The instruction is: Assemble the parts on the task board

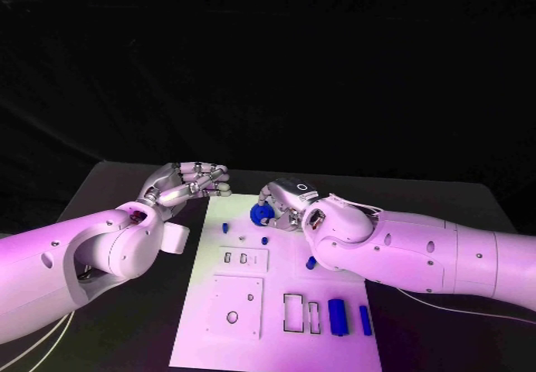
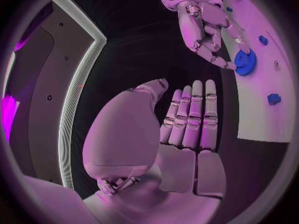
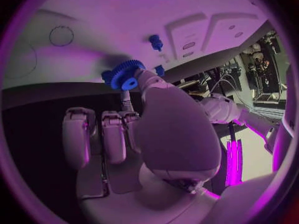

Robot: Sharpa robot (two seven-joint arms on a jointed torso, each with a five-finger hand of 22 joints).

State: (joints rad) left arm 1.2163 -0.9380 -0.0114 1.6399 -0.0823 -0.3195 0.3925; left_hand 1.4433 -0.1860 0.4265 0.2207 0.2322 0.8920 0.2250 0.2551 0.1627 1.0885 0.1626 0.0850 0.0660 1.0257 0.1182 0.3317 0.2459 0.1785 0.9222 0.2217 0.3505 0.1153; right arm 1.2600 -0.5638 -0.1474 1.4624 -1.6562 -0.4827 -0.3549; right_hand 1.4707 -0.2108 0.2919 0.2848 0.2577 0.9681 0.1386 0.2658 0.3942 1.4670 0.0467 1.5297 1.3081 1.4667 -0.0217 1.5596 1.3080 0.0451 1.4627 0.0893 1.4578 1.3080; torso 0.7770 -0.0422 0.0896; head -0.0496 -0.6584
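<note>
In the head view, a white board (image 1: 240, 325) is seen lying lengthwise in the middle of a black table (image 1: 123, 194). The left hand (image 1: 184, 184) is held above the table just beside the board's far left corner, its fingers held nearly straight with nothing seen in them. The right hand (image 1: 286, 203) is placed over the far end of the board, and a blue gear (image 1: 262, 215) is gripped in its fingertips. Small blue pegs (image 1: 225, 228) are seen standing on the board near the gear. Toward the near end, two upright blue blocks (image 1: 338, 316) are set beside rectangular cut-outs (image 1: 293, 313), and a raised square plate with a round hole (image 1: 235, 306) is mounted to their left.

In the left wrist view, the left hand (image 2: 181, 129) is shown with its fingers straight and side by side, the thumb alongside, and nothing is held. Beyond it, the right hand (image 2: 209, 30) is seen reaching down to the board (image 2: 264, 114), with the gear (image 2: 245, 63) pinched at its fingertips against the board's edge. Other small blue pieces (image 2: 273, 99) are dotted on the board.

In the right wrist view, the right hand (image 3: 149, 129) is seen from behind. The gear (image 3: 126, 75) is held between the thumb tip and a finger, just over the board (image 3: 124, 15). A blue peg (image 3: 156, 42) stands close by on the board.
</note>
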